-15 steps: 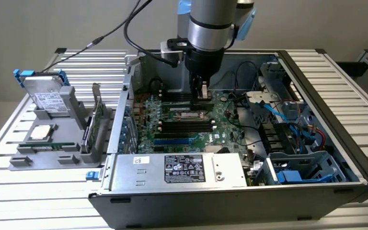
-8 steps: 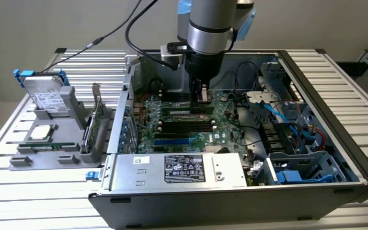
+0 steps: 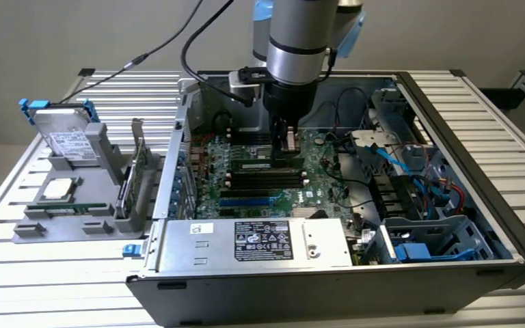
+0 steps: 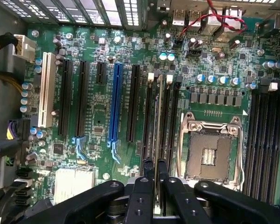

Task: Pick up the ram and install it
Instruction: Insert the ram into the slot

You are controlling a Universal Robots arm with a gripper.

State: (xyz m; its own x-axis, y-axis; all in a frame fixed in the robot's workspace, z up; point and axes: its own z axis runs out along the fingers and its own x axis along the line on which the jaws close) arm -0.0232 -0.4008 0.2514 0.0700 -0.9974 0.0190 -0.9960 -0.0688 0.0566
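Note:
My gripper (image 4: 155,164) reaches down inside the open computer case (image 3: 335,280), over the green motherboard (image 4: 98,107). Its two black fingers (image 4: 147,172) are shut on the ram (image 4: 157,112), a thin green stick seen edge-on. The stick runs along a row of black memory slots (image 4: 173,116) beside the empty processor socket (image 4: 210,149). I cannot tell whether it is seated in a slot. In the exterior view the gripper (image 3: 288,145) stands upright just over the ram (image 3: 260,164), near the middle of the board.
A silver power supply (image 3: 253,242) lies along the near case wall, and a blue drive cage (image 3: 426,239) with cables sits toward the exterior view's right. A grey fixture (image 3: 71,178) with an upright expansion card (image 3: 137,160) stands outside the case on the slatted table (image 3: 25,273).

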